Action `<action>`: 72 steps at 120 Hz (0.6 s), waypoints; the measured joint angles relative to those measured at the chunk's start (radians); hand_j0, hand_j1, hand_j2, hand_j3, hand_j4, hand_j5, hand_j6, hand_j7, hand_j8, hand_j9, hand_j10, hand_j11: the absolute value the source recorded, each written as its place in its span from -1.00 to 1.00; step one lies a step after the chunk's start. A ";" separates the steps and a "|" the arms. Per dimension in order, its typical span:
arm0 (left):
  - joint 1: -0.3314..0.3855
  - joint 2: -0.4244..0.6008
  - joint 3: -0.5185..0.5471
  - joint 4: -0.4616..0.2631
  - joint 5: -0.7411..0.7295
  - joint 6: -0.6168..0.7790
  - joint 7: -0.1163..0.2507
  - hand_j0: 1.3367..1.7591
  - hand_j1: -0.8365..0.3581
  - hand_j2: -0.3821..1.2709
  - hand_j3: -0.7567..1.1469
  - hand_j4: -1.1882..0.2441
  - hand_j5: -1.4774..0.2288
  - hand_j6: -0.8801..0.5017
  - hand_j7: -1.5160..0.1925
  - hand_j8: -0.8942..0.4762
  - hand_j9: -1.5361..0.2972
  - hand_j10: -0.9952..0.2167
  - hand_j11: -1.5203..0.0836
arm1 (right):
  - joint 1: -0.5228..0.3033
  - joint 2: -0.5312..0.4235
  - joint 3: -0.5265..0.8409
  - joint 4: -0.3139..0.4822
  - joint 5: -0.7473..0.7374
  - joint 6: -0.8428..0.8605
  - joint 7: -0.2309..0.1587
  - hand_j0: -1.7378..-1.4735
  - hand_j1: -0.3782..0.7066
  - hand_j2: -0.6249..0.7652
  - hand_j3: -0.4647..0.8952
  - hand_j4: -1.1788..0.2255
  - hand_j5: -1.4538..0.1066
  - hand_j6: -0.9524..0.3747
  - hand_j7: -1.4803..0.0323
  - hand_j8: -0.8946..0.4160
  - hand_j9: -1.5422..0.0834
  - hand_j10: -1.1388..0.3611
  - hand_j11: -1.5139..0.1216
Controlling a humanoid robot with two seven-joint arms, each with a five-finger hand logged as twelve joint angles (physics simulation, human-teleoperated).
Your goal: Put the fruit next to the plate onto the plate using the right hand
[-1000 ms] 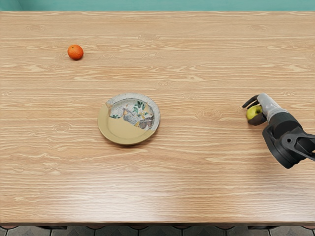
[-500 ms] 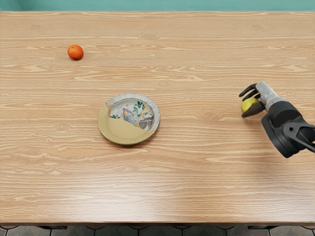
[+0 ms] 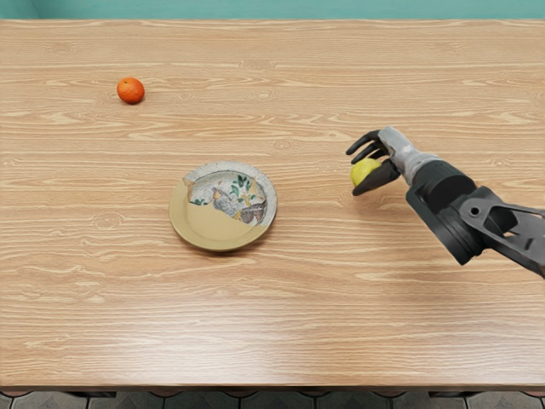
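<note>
Yellow-green fruit (image 3: 364,170) is sitting in the right hand (image 3: 380,160), whose fingers (image 3: 373,181) are curling around it, well right of the plate (image 3: 184,225) on the worktop (image 3: 341,298); an orange (image 3: 130,89) is lying far up-left of that plate.

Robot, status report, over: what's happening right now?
Right hand shut on yellow fruit, right of plate. Left hand not in view. Orange far back left, off the path.

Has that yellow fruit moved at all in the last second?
Yes. Held in the right robot hand, the fruit has travelled left, closer to the plate.
</note>
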 joint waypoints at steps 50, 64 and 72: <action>0.000 0.000 0.000 0.000 0.000 0.000 0.000 0.52 0.98 -0.54 -0.20 0.66 0.73 0.27 0.77 0.31 0.68 0.64 0.90 | 0.017 0.225 0.021 -0.002 0.003 0.016 0.000 -0.40 0.28 0.57 -0.32 -0.19 -0.19 -0.48 -0.11 -0.30 -0.09 -0.21 -0.11; 0.000 0.000 0.000 0.000 0.000 0.000 0.000 0.52 0.98 -0.54 -0.20 0.66 0.73 0.27 0.77 0.31 0.68 0.64 0.90 | 0.019 0.264 0.021 -0.004 0.003 0.020 0.000 -0.40 0.29 0.57 -0.32 -0.19 -0.19 -0.48 -0.11 -0.29 -0.09 -0.21 -0.11; 0.000 0.000 0.000 0.000 0.000 0.000 0.000 0.52 0.98 -0.54 -0.20 0.66 0.73 0.27 0.77 0.31 0.68 0.64 0.90 | 0.019 0.279 0.020 -0.006 0.002 0.020 0.000 -0.40 0.27 0.54 -0.32 -0.20 -0.19 -0.48 -0.11 -0.30 -0.10 -0.21 -0.11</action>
